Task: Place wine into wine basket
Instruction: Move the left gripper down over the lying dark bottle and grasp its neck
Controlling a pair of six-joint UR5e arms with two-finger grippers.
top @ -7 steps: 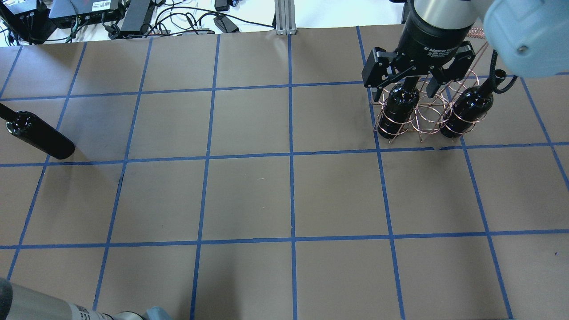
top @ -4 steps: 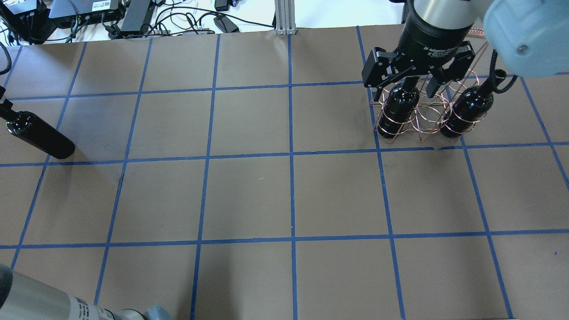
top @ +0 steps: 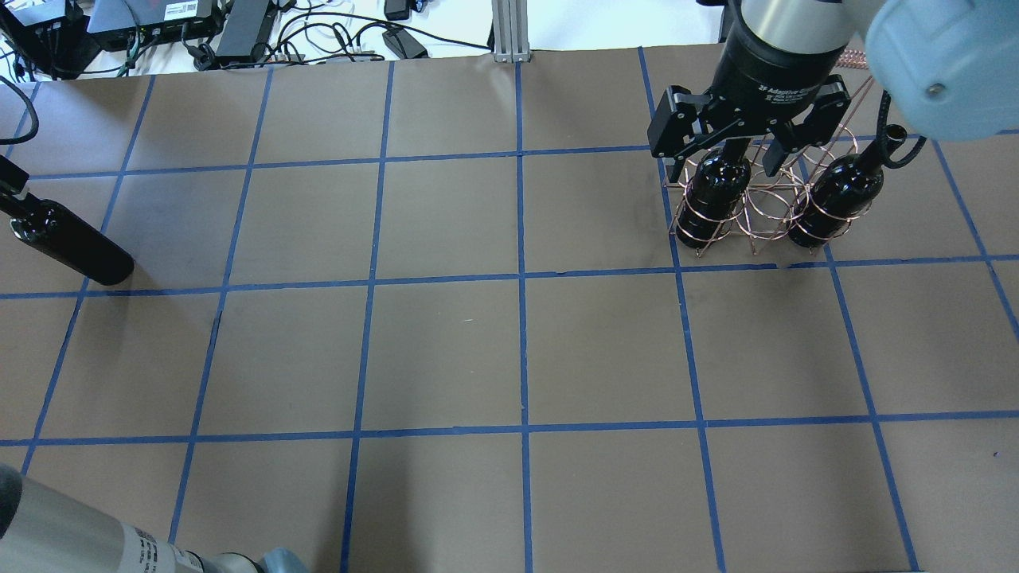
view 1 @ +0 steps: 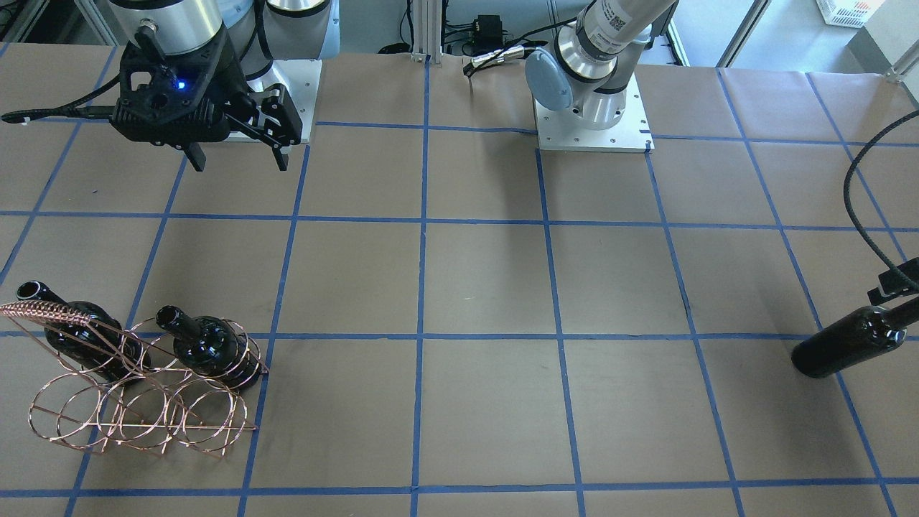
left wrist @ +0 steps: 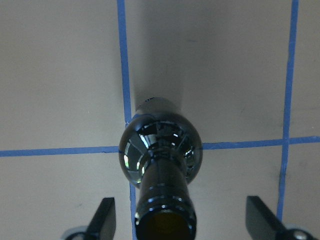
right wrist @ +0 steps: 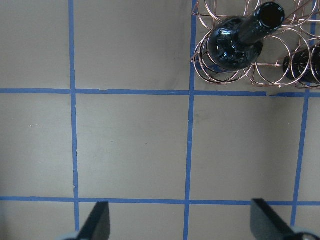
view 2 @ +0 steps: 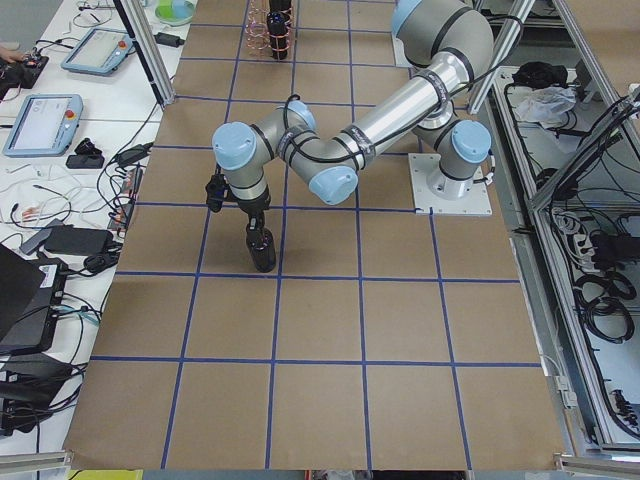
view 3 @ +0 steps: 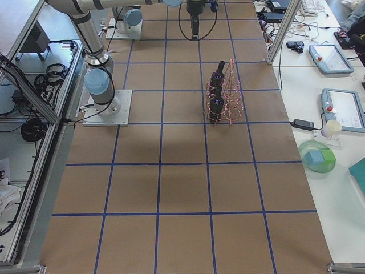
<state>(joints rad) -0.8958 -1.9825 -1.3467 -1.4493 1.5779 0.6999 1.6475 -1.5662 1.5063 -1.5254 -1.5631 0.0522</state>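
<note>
A dark wine bottle (top: 72,245) stands on the brown table at the far left; it also shows in the front view (view 1: 847,345) and the left wrist view (left wrist: 160,150). My left gripper (left wrist: 178,207) is open, one finger on each side of the bottle's neck and apart from it; only its edge shows overhead (top: 6,181). The copper wire wine basket (top: 752,219) stands at the far right and holds two bottles (top: 712,191) (top: 844,191). My right gripper (top: 726,163) is open and empty, high above the basket (right wrist: 235,75).
Cables and electronics (top: 239,24) and an aluminium post (top: 509,32) lie along the far table edge. The arms' base plates (view 1: 592,129) sit at the robot side. A black cable (view 1: 861,194) loops above the left bottle. Blue tape lines grid the table.
My left gripper and its cable have come into the overhead view at the left edge, over the bottle's neck. The bottle and the right arm have hardly moved.
</note>
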